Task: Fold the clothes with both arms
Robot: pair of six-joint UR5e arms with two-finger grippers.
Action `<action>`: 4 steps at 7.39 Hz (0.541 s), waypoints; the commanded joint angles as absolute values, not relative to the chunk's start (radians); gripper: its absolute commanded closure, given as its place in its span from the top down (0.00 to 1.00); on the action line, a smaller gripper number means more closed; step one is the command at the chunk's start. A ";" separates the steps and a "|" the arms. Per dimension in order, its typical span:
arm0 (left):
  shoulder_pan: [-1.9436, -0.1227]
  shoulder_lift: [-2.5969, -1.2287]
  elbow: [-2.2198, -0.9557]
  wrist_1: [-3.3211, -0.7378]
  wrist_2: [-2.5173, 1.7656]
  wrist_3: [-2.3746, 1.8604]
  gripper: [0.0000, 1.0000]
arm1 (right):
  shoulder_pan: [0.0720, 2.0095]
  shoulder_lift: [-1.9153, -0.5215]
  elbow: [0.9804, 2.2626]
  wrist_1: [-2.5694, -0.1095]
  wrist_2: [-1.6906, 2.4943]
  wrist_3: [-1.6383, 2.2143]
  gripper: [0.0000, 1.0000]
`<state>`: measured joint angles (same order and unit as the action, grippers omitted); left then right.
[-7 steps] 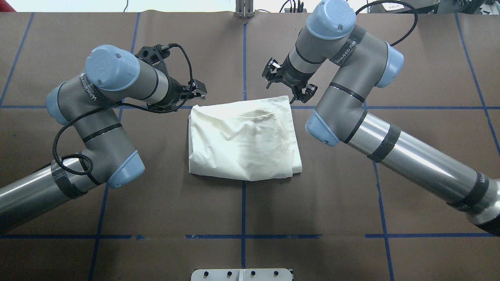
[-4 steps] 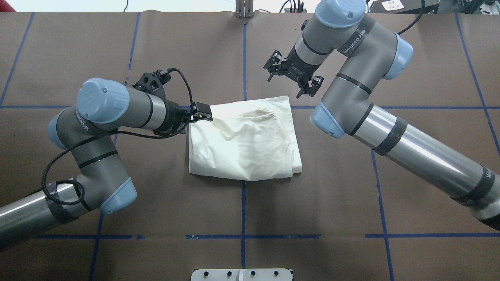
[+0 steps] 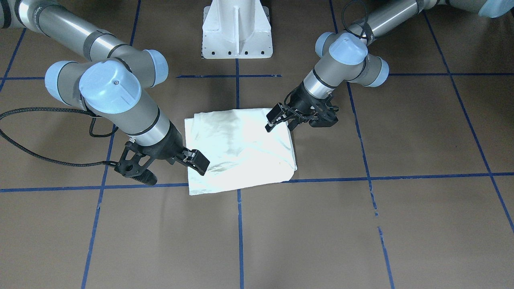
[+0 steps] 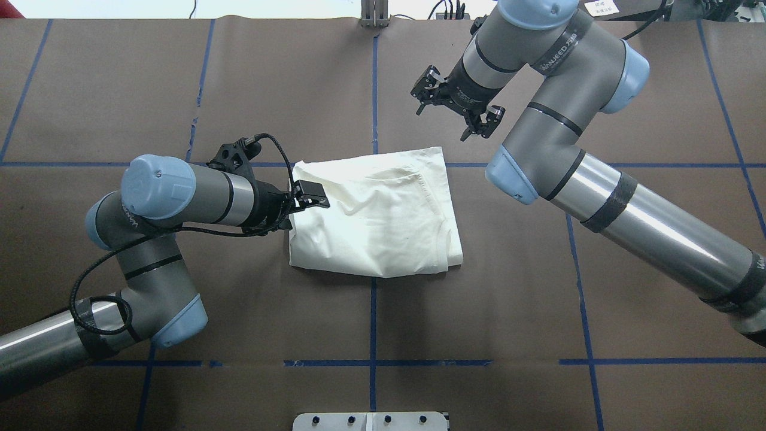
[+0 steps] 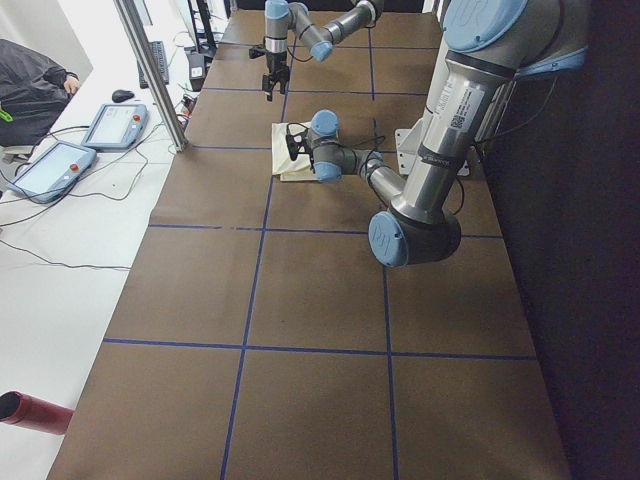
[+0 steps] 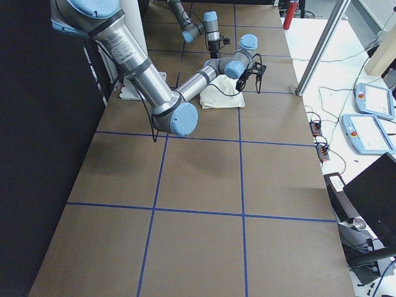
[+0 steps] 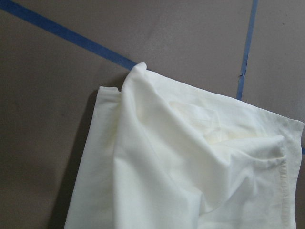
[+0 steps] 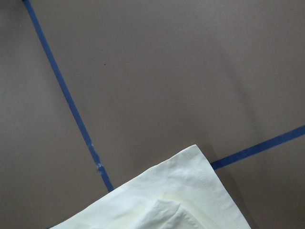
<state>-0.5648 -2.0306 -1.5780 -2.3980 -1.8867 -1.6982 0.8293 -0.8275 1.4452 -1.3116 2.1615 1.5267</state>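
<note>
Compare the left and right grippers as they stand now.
The left gripper is over the shirt's left edge; the right gripper is over bare table beyond the shirt. The left gripper points down at a slant, the right gripper points more steeply down. Both are open, and neither holds the shirt.

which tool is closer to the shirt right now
The left tool: in the overhead view it overlaps the shirt's left edge, while the right tool hangs open beyond the far right corner, clear of the cloth.
</note>
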 commanded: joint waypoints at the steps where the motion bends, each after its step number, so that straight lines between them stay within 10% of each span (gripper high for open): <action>1: -0.534 -2.034 -1.574 -2.416 -1.904 -1.692 1.00 | 0.833 -0.825 1.448 -1.312 2.163 1.525 1.00; 4: -0.494 -2.022 -1.571 -2.447 -1.966 -1.623 1.00 | 0.844 -0.824 1.448 -1.313 2.161 1.525 1.00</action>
<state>-0.5028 -2.0276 -1.5709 -2.4290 -1.9210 -1.6442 0.8406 -0.8250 1.4474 -1.3119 2.1633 1.5248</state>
